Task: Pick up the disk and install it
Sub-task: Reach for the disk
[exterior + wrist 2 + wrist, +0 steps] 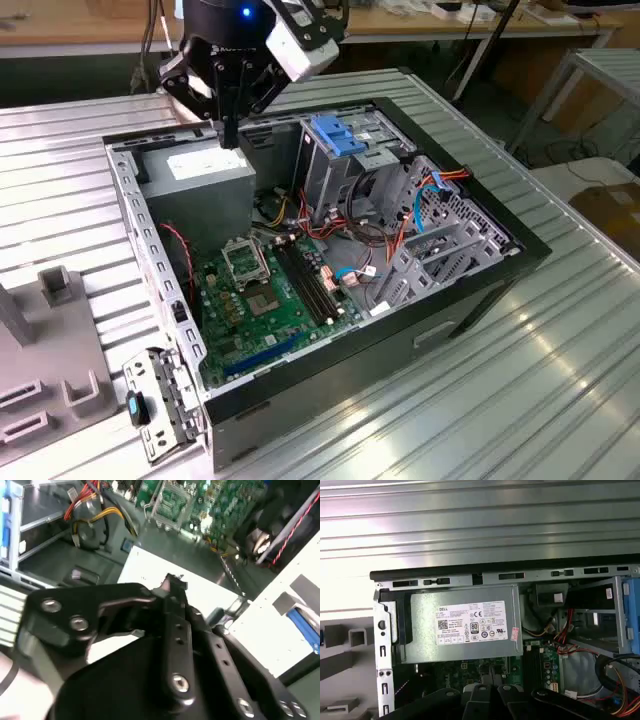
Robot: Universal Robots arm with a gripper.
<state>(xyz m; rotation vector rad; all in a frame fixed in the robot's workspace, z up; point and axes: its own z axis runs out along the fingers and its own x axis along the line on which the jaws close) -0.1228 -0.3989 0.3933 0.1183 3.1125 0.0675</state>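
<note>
Black linkage of the gripper (230,132) hangs over the power supply (205,172), which sits in the corner of the open computer case (440,300) towards the exterior view's left. In the second wrist view the gripper (172,586) has its jaws drawn together at the tip above the supply's white label, with nothing between them.

The disk is not in the gripper. My best reading is that it is the blue-edged grey piece (303,627) in the second wrist view, lying on the table beyond the case's side wall, near the grey fixtures (55,285). I cannot be sure of this, as little of it shows. The drive cage (335,170) with its big blue latch stands at the case's far side, past the motherboard (270,300).

The step in hand looks like the reach for the pick-up, with the task barely begun. Doing it well means crossing the case wall with height to spare and keeping clear of the red cable (178,250) along that wall. The jaws should be spread before any descent. The grip belongs on the slab's flat body, square to it, not on the plastic tabs, which would likely flex.
</note>
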